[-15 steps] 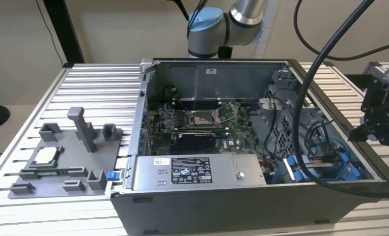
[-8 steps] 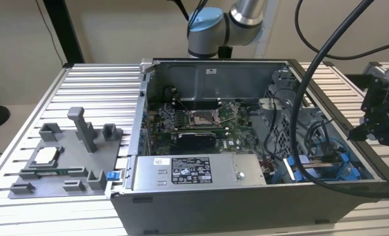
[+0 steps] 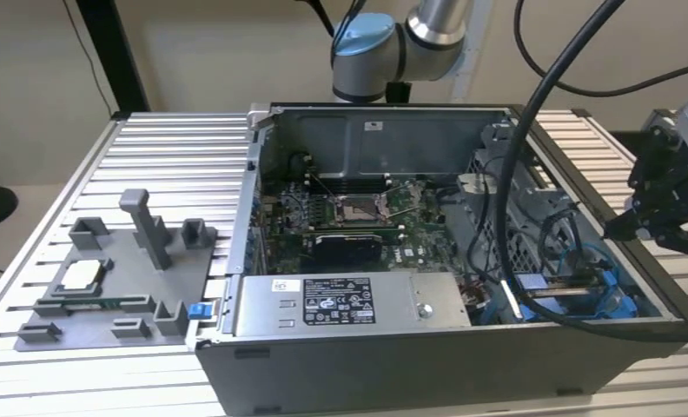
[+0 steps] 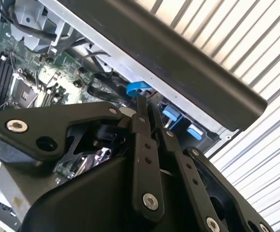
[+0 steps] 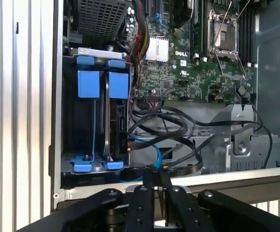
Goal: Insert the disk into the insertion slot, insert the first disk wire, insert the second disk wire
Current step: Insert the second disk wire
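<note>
The disk (image 5: 112, 118) stands edge-on in the insertion slot (image 5: 77, 121), held between bright blue carrier rails. In the exterior view the slot (image 3: 559, 294) is in the near right corner of the open computer case. My black gripper (image 3: 618, 228) hangs just outside the case's right wall, above that corner. In both wrist views its fingertips (image 5: 155, 170) (image 4: 145, 99) are close together. A thin blue disk wire (image 5: 146, 145) curves from beside the disk up to the tips, and its blue end (image 4: 136, 88) shows right at them.
A grey power supply (image 3: 344, 304) fills the case's front, with the motherboard (image 3: 356, 217) behind it. Black cables (image 5: 171, 126) loop beside the slot, below a perforated cage (image 5: 101, 17). A thick black hose (image 3: 516, 174) crosses the case. A grey parts fixture (image 3: 112, 278) lies on the exterior view's left.
</note>
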`<state>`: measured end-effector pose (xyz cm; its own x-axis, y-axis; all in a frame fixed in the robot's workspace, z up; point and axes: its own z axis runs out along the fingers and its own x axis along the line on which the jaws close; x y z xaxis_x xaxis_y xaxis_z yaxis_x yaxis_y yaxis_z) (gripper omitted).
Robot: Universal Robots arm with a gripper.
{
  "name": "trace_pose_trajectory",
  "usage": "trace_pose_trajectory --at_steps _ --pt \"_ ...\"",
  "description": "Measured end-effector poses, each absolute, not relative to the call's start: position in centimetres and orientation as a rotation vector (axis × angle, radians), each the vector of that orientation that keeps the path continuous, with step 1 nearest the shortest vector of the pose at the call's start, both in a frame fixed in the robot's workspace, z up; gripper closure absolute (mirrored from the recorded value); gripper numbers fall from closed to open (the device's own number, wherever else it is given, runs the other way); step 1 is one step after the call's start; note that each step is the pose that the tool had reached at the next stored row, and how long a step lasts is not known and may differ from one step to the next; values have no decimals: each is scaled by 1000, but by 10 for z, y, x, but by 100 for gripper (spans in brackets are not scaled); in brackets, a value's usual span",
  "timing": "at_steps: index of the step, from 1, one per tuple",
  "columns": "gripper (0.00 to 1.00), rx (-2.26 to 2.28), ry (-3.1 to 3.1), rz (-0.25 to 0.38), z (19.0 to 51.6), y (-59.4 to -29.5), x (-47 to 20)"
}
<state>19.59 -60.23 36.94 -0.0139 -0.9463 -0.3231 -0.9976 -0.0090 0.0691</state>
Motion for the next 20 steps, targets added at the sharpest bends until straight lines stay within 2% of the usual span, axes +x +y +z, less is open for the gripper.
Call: trace_pose_trajectory --at_steps 20 --pt "100 -2068 2076 432 372 -602 136"
